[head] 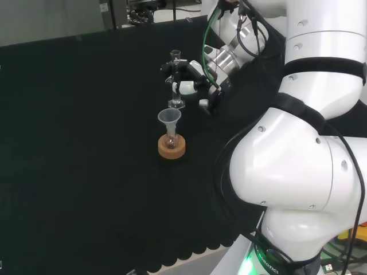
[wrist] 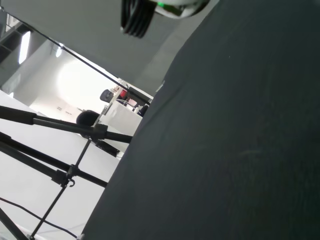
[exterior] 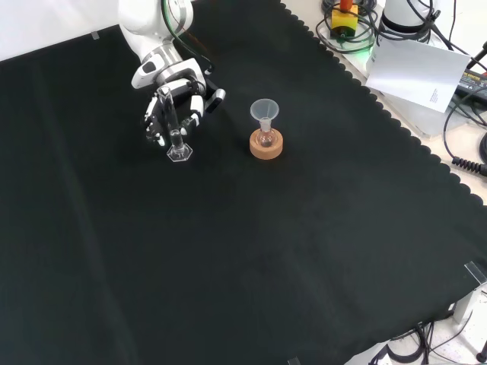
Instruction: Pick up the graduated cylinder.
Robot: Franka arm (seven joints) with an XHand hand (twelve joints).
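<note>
The graduated cylinder [head: 175, 80] [exterior: 175, 129] is a thin clear tube on a flat clear foot. It stands upright on the black cloth with its foot on or just above it. The hand [head: 194, 80] [exterior: 176, 97] reaches it from the right in the head view and from above in the front view. Its fingers [exterior: 162, 114] are curled round the tube at mid height, and the thumb [head: 205, 103] hangs lower, nearer the arm. Part of the tube is hidden by the fingers.
A small round flask with a clear funnel [head: 169, 118] [exterior: 264, 111] in its neck sits on a cork ring [head: 171, 148] [exterior: 265, 147] close beside the cylinder. The cloth's scalloped edge [exterior: 380, 114], cables and a paper sheet [exterior: 418, 72] lie at the front view's right.
</note>
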